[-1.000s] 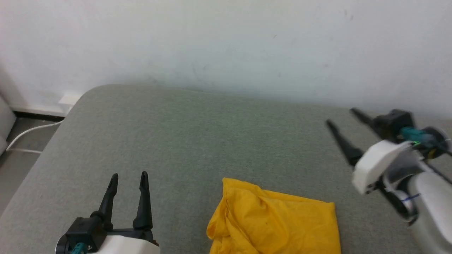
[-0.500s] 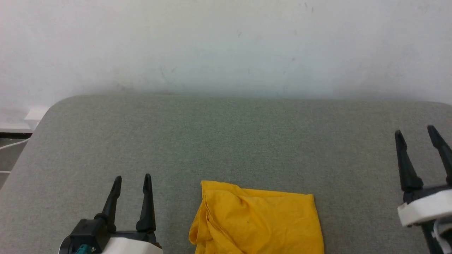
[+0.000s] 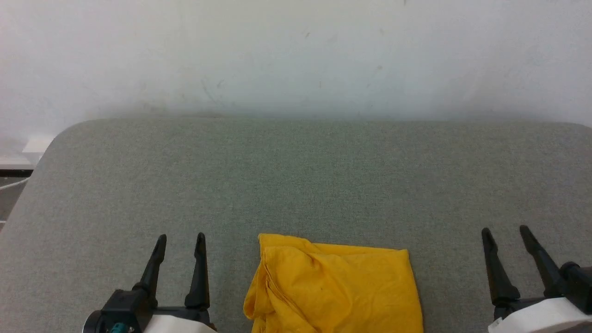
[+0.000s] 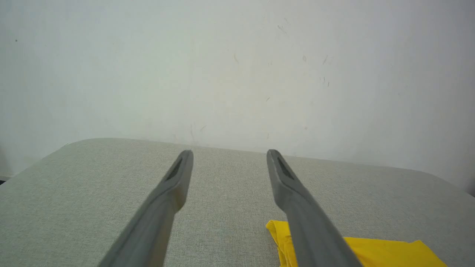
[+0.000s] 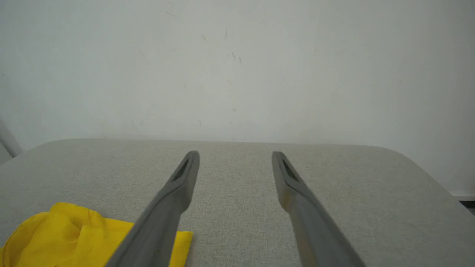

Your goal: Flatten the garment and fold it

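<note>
The garment (image 3: 333,286) is seen as a bunched yellow bundle lying on the grey padded surface (image 3: 296,175), between the two grippers and touched by neither. It lies to the right of the left gripper (image 3: 181,237) and to the left of the right gripper (image 3: 504,230), with its far edge just short of their fingertips. Its near part is cut off by the bottom edge of the head view, so its full outline cannot be made out. Sleeves and collar cannot be told apart among the creased layers on the side toward the left gripper.

Both grippers are held with fingers spread wide and nothing between them, and their bodies are cropped at the frame edge. In each wrist view, part of the garment is hidden behind one of that gripper's own fingers. A pale wall (image 3: 296,55) is seen beyond the fingertips.
</note>
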Robot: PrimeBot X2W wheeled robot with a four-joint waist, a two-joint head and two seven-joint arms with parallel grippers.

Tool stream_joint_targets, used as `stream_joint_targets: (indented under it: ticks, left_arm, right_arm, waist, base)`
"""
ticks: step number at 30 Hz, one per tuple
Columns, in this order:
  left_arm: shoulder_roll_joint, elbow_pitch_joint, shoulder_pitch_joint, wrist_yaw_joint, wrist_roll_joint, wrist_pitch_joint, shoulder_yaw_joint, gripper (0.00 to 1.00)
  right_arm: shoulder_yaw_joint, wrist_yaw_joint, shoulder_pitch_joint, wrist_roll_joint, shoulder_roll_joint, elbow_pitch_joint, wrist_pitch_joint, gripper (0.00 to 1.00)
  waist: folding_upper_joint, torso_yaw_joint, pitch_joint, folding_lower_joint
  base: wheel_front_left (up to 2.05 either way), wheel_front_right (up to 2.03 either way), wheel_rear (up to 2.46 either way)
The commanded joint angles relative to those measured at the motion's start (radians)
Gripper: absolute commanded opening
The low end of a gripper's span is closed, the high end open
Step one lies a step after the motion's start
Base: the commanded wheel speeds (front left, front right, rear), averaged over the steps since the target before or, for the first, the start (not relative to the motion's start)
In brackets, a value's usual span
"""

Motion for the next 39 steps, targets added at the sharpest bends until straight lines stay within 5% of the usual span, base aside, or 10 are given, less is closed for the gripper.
stream_joint_targets:
  ticks: [1,13,21,30,31,32,39]
  left_arm:
    - [-0.001,0.000,-0.003,-0.002,0.010,-0.005,-0.003,1.00]
    - [-0.001,0.030,-0.066,-0.012,0.010,-0.005,-0.024,1.00]
    - [-0.001,0.039,-0.107,-0.021,0.016,-0.005,-0.033,1.00]
    - [-0.001,0.043,-0.124,-0.018,0.011,-0.005,-0.037,1.00]
    - [-0.001,0.042,-0.124,-0.017,0.009,-0.005,-0.039,1.00]
    - [-0.001,0.040,-0.123,-0.017,0.006,-0.005,-0.041,1.00]
    - [-0.001,0.034,-0.124,-0.006,-0.043,-0.005,-0.053,1.00]
  right_arm:
    - [0.010,-0.001,0.013,0.048,-0.008,0.006,0.052,1.00]
    - [0.071,-0.001,-0.001,0.582,-0.119,0.037,0.597,1.00]
    - [0.120,-0.001,-0.091,0.621,-0.104,0.157,0.746,1.00]
    - [0.205,-0.001,-0.174,0.547,-0.065,0.316,0.749,1.00]
    - [0.219,-0.001,-0.179,0.542,-0.065,0.325,0.745,0.95]
    - [0.233,-0.001,-0.185,0.536,-0.069,0.329,0.735,0.00]
    - [0.274,-0.001,-0.232,0.496,-0.118,0.320,0.654,0.00]
  waist:
    - [0.0000,-0.001,0.014,0.0001]
    - [0.0000,0.031,0.115,0.0001]
    - [0.0000,0.081,0.162,0.0001]
    - [0.0000,0.120,0.174,0.0001]
    - [0.0000,0.121,0.173,0.0001]
    - [0.0000,0.120,0.171,0.0001]
    - [0.0000,0.077,0.151,0.0001]
  base:
    - [0.00,0.00,0.00]
    - [0.00,0.00,0.00]
    - [0.00,0.00,0.00]
    - [0.00,0.00,0.00]
    - [0.00,0.00,0.00]
    - [0.00,0.00,0.00]
    - [0.00,0.00,0.00]
